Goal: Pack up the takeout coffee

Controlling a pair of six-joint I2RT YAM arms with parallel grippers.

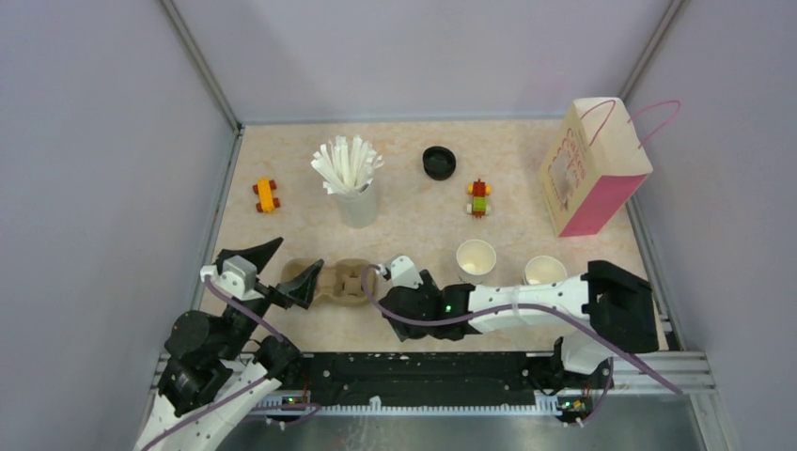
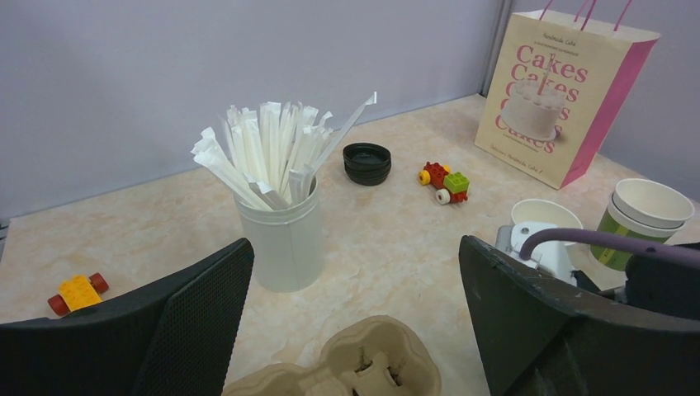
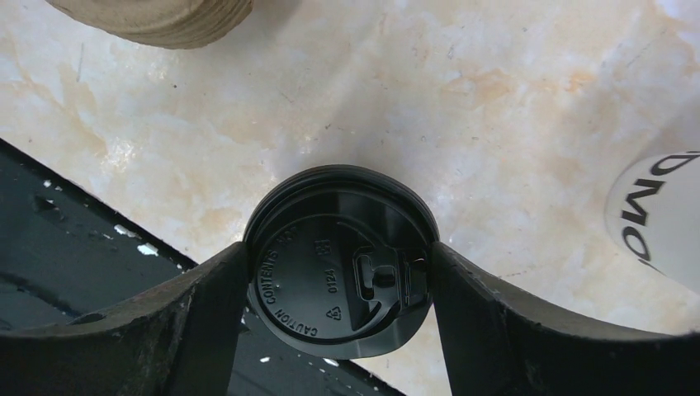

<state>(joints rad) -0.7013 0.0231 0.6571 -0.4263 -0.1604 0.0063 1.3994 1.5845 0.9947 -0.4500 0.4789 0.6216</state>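
Near table [image 3: 495, 107] edge: lidded coffee cup [image 3: 330, 289] gripped.
My right gripper [image 3: 339, 254] clasps it on both sides; my left gripper [image 2: 353, 247] stands wide.

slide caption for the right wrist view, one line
right gripper pinching the black-lidded takeout coffee from above, pulp cup carrier at top left

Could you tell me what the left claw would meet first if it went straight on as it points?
Probably the back wall; the left claw points about level, high above the cardboard cup carrier.
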